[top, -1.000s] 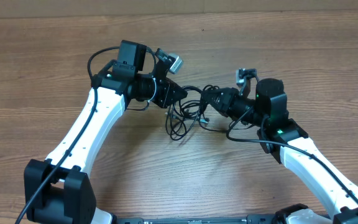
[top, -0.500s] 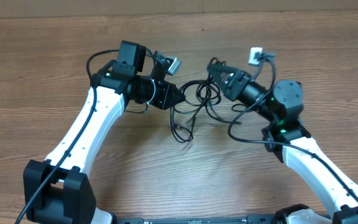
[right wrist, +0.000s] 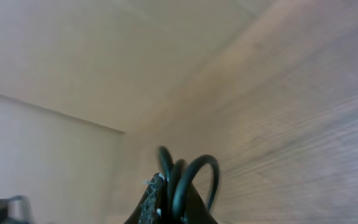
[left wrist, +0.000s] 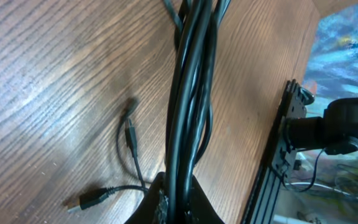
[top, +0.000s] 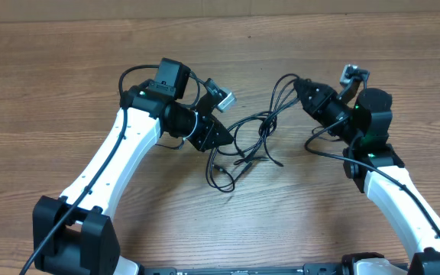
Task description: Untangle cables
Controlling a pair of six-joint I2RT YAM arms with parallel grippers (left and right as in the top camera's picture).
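Observation:
The cables (top: 252,137) are thin black cords stretched in a loose tangle between my two grippers, with loops and plug ends hanging to the table (top: 220,172). My left gripper (top: 226,137) is shut on the left end of the bundle; in the left wrist view the cords (left wrist: 191,93) run straight up out of its jaws (left wrist: 178,202), with a USB plug (left wrist: 87,200) on the wood. My right gripper (top: 299,84) is shut on cable loops (right wrist: 185,174), held up to the right; its jaws (right wrist: 169,202) clamp several strands.
The wooden table (top: 67,92) spans the whole overhead view. A black frame rail and equipment (left wrist: 291,149) lie at the table's edge in the left wrist view. Thicker arm cables (top: 319,156) hang by the right arm.
My right gripper has lifted and pulled away to the right with cable loops in it, stretching the bundle. My left gripper has shifted slightly down in the overhead view, still holding its end.

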